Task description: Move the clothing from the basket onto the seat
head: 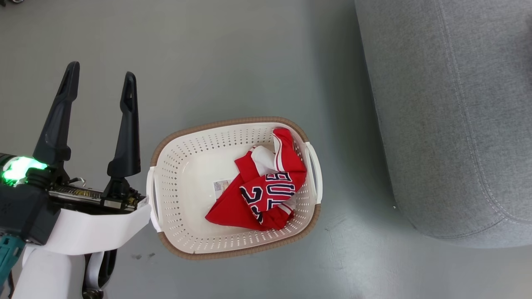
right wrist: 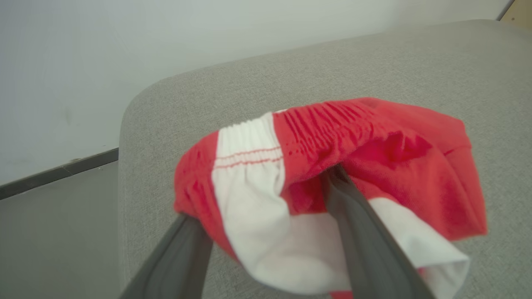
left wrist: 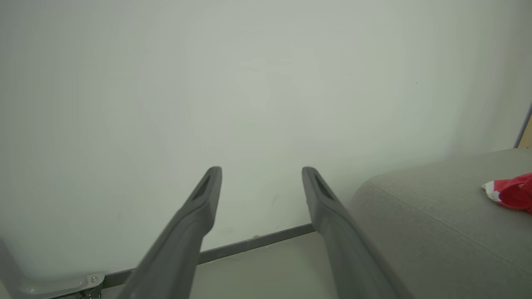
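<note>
Step in hand: releasing the shorts (right wrist: 374,145) onto the seat (right wrist: 415,62), judging by the cloth lying on the cushion.
Right end effector (right wrist: 266,195): fingers apart, not clamped; red and white cloth drapes over and between them, lower middle of the right wrist view.
Left end effector (head: 102,69): fingers wide apart, holding nothing, at the left of the head view just beside the basket (head: 232,121).
Jersey (head: 266,191): crumpled in the right half of the basket, centre of the head view; not yet moved.
Doing it well: draw the right fingers straight back along their own line, so the waistband does not snag and get dragged off.
Edges: the shorts lie near the cushion's rounded corner, left of the right wrist view; a tug that way could slide them onto the floor (head: 228,54).
Open room: bare floor lies between basket and seat; on the next reach, the basket's rim and handles are what to clear.
</note>
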